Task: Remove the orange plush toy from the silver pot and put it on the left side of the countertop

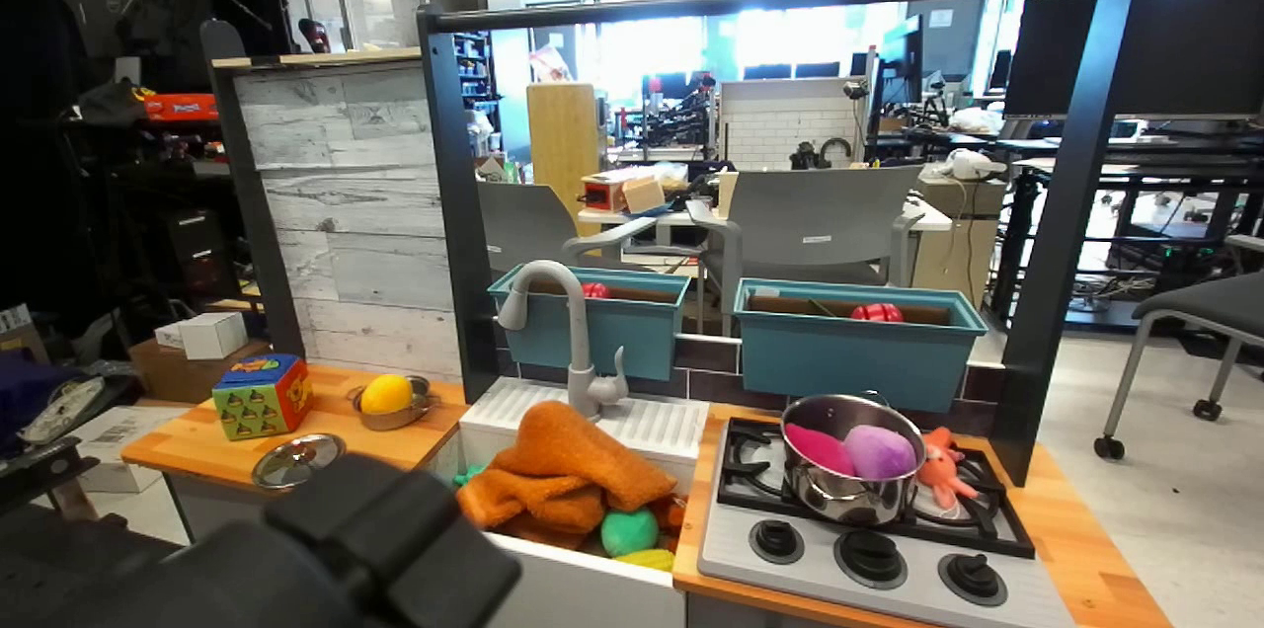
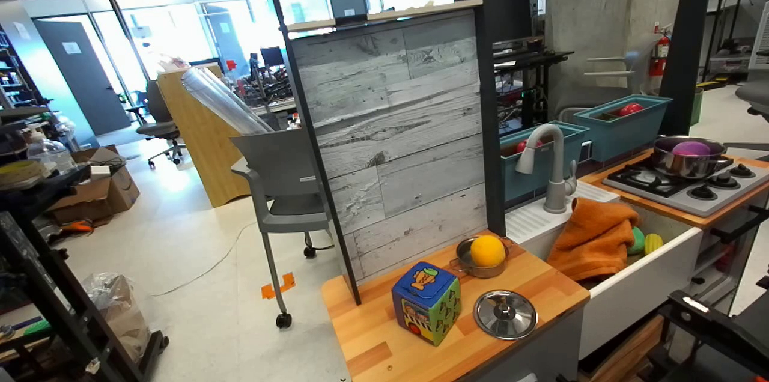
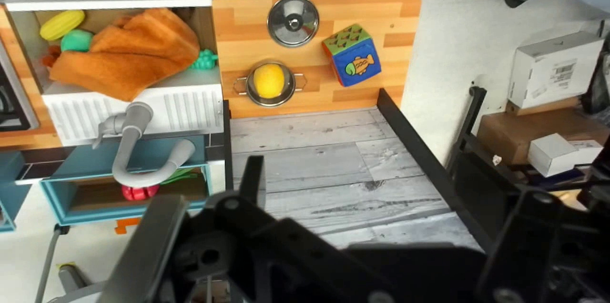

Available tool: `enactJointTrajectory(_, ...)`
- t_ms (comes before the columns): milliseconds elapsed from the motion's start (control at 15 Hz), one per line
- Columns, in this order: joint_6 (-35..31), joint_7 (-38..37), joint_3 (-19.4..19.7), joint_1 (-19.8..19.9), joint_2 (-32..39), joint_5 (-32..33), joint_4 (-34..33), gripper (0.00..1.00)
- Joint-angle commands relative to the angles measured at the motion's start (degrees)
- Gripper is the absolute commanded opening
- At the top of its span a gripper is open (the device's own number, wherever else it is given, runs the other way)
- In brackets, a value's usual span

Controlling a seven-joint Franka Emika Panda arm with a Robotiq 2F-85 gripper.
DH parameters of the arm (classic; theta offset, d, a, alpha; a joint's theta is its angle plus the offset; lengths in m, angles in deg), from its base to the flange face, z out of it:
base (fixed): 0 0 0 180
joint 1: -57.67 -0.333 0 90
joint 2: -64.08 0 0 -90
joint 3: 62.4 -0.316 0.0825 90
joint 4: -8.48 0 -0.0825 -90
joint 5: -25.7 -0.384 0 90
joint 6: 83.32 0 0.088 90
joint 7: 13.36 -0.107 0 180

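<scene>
Wooden tabletop (image 3: 310, 57); 2 planters (image 1: 859, 356), chairs (image 1: 815, 223) behind. Towel (image 1: 583, 460) partly hides sink (image 1: 592, 584). Orange plush (image 1: 945, 472) beside silver pot (image 1: 854, 495), contact unclear. Claw (image 3: 367, 212) spread apart.

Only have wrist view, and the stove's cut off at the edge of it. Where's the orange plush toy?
Observer: In an exterior view, the orange plush toy is on the stove, beside the silver pot rather than in it.
Operator: Then what's in the pot?
Observer: A pink item and a purple item, side by side in there.
</scene>
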Motion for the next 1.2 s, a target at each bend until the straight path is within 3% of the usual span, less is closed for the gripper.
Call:
enactJointTrajectory(0,-0.85,-4.09,-1.64,2.3,10.63,2.87,-8.6,1.0)
enactJointTrajectory(267,-4.13,-8.3,-2.04,3.33,19.41,7.04,-11.34,1.0)
enactJointTrajectory(600,-15.33,-9.73,-1.49,2.44,27.65,6.9,-11.87,1.0)
enactJointTrajectory(867,-20.02,-8.88,-1.54,1.6,33.08,6.63,-12.45,1.0)
enactJointTrajectory(1133,-22.9,-3.35,-1.75,2.02,36.18,3.72,-11.88,1.0)
